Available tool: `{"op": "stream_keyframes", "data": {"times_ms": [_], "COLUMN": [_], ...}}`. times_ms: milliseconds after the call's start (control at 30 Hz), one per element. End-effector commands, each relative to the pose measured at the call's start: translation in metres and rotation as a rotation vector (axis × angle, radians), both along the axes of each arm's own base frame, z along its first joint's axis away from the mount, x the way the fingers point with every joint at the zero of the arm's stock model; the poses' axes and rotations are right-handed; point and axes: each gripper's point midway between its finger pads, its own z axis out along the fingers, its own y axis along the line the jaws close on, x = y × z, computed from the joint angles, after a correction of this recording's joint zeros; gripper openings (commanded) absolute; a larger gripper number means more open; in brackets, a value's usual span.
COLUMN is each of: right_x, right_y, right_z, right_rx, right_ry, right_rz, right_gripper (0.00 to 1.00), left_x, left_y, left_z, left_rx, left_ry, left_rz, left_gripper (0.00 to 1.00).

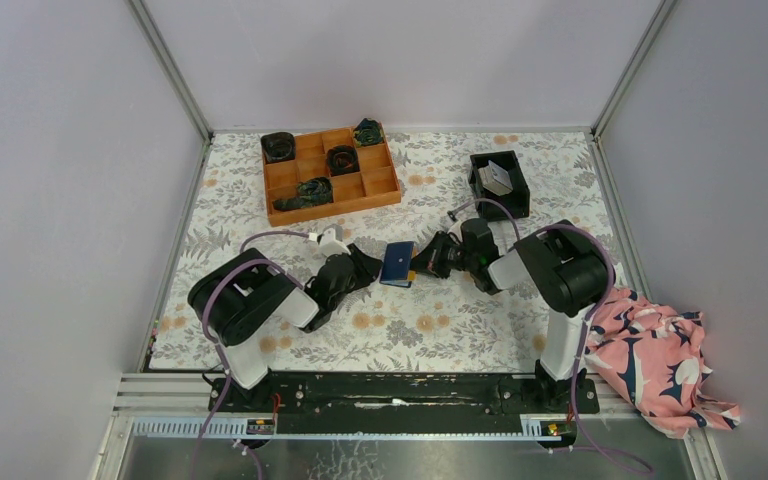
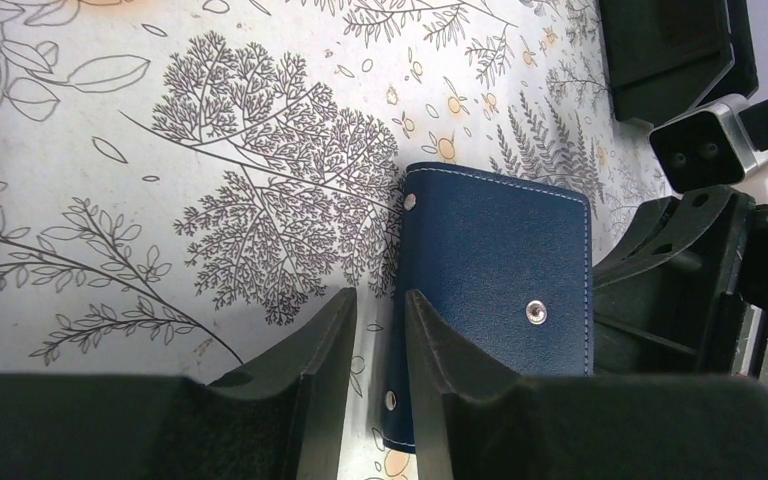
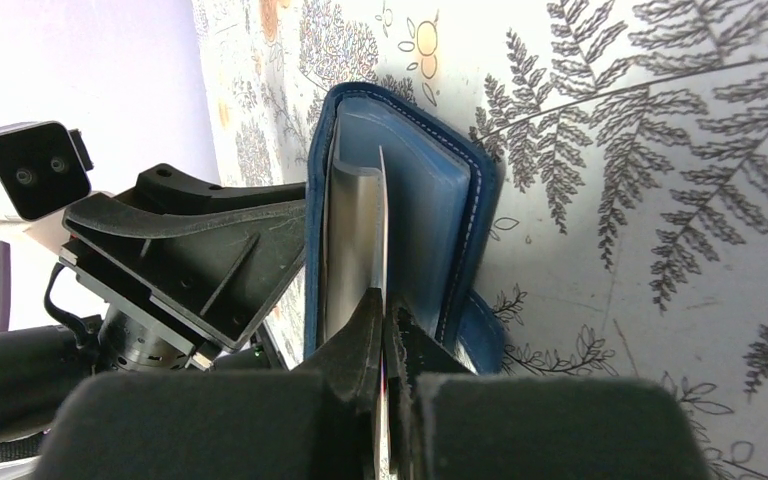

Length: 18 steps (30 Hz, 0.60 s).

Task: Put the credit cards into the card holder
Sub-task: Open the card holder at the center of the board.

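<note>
**A:** Both arms lean in toward the middle. The left arm (image 1: pixel 250 300) is folded low, elbow out to its own side, forearm angled inward.

**B:** And the right arm (image 1: pixel 560 270) mirrors it, hunched over its base with the wrist dropped low. The two grippers sit almost nose to nose.

**A:** Look at the left gripper (image 2: pixel 378 305): jaws a little apart, just a narrow gap. One finger (image 2: pixel 460 400) lies over the cover of the card holder (image 2: pixel 500 260), the other just off its edge.

**B:** The right gripper (image 3: pixel 385 310) has its jaws pressed together, a thin silver credit card (image 3: pixel 360 240) pinched edge-on between the tips.
</note>
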Motion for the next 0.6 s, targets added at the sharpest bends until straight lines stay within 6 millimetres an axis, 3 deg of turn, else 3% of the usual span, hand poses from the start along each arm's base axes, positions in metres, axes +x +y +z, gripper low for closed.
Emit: {"op": "stream_keyframes", "data": {"times_ms": [0,567], "right_x": [0.006,0.012], "right_y": [0.015,0.046], "right_z": [0.017,0.053], "right_rx": [0.023,-0.116], "right_ry": [-0.061,-0.200], "right_rz": [0.024,0.081], "right_gripper": [0.00,0.00], "left_x": [-0.074,-0.084], "left_y": [0.030,0.007], "left_z": [-0.089,-0.094], "left_rx": [0.230,0.206], "left_ry": [0.319,0.331], "left_rz": [-0.107,-0.207], "left_gripper": [0.33,0.31]}}
